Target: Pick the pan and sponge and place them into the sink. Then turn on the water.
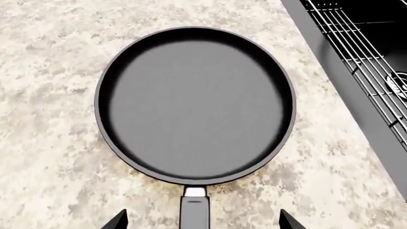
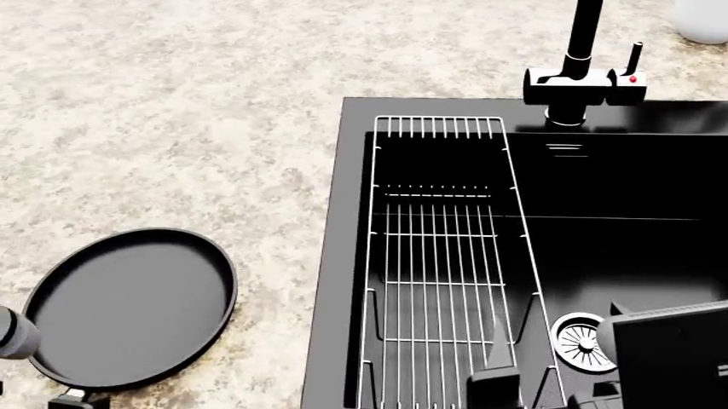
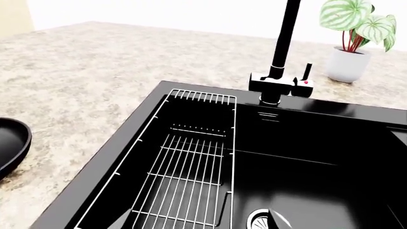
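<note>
Pan (image 1: 196, 106) lies flat on the speckled surface (image 1: 51, 157) beside the sink (image 2: 341, 256), its handle (image 1: 194, 210) between the left gripper (image 1: 202, 220) jaws, spread wide, not touching. Right gripper (image 3: 197, 222) hangs over the wire rack (image 2: 438, 281), jaws apart, empty.

speckled stone countertop (image 2: 170, 102), potted plant (image 3: 356, 33), white wall (image 3: 190, 12)

Both pincers, left pincer (image 1: 202, 220) and right pincer (image 2: 546, 375), show black, angular, pointed fingertips.
</note>
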You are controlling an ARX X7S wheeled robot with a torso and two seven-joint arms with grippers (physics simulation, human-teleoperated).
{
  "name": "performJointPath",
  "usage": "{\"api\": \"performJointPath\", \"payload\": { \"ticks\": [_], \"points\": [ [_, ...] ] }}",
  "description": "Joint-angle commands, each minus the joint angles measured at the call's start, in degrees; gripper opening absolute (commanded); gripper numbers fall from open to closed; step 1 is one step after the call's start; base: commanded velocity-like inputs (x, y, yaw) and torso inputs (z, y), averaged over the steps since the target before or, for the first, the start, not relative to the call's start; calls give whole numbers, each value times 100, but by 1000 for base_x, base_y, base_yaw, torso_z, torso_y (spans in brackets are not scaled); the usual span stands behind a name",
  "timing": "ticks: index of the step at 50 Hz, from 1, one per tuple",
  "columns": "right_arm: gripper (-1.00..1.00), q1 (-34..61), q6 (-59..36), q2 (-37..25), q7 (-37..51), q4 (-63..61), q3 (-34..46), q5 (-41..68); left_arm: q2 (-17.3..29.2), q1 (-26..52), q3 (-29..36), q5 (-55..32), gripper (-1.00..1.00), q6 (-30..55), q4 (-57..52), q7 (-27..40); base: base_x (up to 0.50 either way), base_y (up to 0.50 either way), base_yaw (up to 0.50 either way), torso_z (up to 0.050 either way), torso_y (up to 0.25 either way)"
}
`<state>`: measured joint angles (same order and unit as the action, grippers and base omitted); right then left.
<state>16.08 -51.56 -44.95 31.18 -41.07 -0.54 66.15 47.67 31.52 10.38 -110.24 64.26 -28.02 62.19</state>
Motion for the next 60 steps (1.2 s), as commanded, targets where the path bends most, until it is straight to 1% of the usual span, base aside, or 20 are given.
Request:
{"api": "performJointPath", "payload": {
  "ticks": [1, 10, 13, 14, 17, 24, 31, 32, 34, 36, 41, 42, 48, 53, 54, 59, 60],
  "points": [
    [100, -105, 61, 49, -98, 4, -65, -88, -137, 37, 55, 173, 100, -20, 228, -205, 0, 0, 0, 0, 0],
    [100, -164, 93, 30, -91, -9, -95, -80, -189, -57, 95, 396, 100, -18, 330, -378, 0, 0, 0, 0, 0],
    [100, -171, 92, 25, -82, -22, -92, -73, -176, -103, 84, 442, 100, -30, 377, -433, 0, 0, 0, 0, 0],
    [100, -178, 99, 26, -80, -21, -99, -71, -90, -225, -3, 462, 100, -39, 332, -540, 0, 0, 0, 0, 0],
    [100, -174, 100, 30, -80, -17, -84, -77, -235, -172, 122, 576, 100, -37, 413, -514, 0, 0, 0, 0, 0],
    [100, -187, 110, 20, -82, -13, -76, -84, -309, -220, 182, 745, 100, -49, 503, -633, 0, 0, 0, 0, 0],
    [100, -242, 157, 21, -101, -8, -90, -107, -291, -245, 198, 813, 100, -43, 561, -743, 0, 0, 0, 0, 0],
    [100, -244, 160, 24, -105, -2, -83, -114, -145, -363, 79, 773, 100, -54, 505, -851, 0, 0, 0, 0, 0],
    [100, -237, 163, 29, -112, 8, -73, -118, -296, -270, 204, 827, 100, -53, 575, -761, 0, 0, 0, 0, 0],
    [100, -227, 161, 24, -109, 14, -73, -112, -229, -331, 157, 829, 100, -58, 548, -824, 0, 0, 0, 0, 0],
    [100, -214, 161, 23, -109, 21, -58, -110, -247, -271, 181, 814, 100, -65, 598, -827, 0, 0, 0, 0, 0],
    [100, -216, 160, 22, -106, 26, -58, -107, -251, -246, 186, 815, -100, -72, 599, -790, 0, 0, 0, 0, 0],
    [100, -167, 151, 26, -102, 34, -27, -102, -244, -222, 173, 791, -100, -114, 585, -743, 0, 0, 0, 0, 0],
    [100, -175, 151, 13, -88, 23, -39, -81, -378, -125, 264, 869, -100, -150, 627, -634, 0, 0, 0, 0, 0],
    [100, -149, 135, 5, -72, 16, -40, -59, -283, -151, 172, 838, -100, -178, 596, -648, 0, 0, 0, 0, 0],
    [100, -132, 132, -31, -44, 0, -84, -13, -186, -89, 82, 722, -100, -222, 477, -552, 0, 0, 0, 0, 0],
    [100, -126, 229, -82, 11, -47, -291, 10, -12, 288, -49, 508, -100, -252, 286, -249, 0, 0, 0, 0, 0]
  ]
}}
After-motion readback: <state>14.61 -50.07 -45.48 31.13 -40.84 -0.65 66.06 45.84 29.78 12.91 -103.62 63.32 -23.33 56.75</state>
